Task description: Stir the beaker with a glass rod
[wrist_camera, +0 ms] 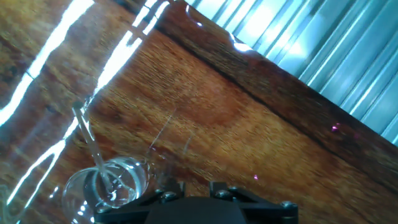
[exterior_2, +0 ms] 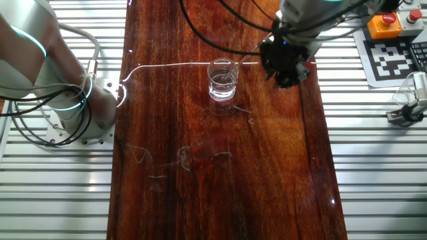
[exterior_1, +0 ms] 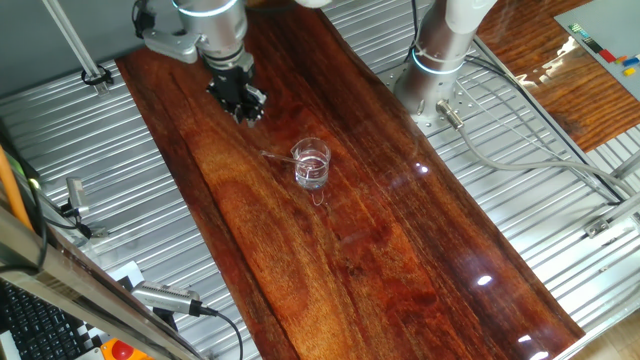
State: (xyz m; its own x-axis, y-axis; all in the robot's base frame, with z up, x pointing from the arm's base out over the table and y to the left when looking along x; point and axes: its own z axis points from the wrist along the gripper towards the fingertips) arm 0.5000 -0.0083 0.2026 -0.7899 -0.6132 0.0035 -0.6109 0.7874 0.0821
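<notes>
The clear glass beaker stands upright near the middle of the dark wooden board. It also shows in the other fixed view and at the lower left of the hand view. The thin glass rod leans inside the beaker, with its upper end sticking out over the rim towards the gripper. My gripper hovers beside the beaker, well above the board, apart from the rod. Its jaws stand slightly apart with nothing between them.
The arm's base is bolted beside the board on ribbed metal, with cables trailing from it. A second wooden panel lies at the far right. An orange button box and a printed marker tag sit beyond the board's edge.
</notes>
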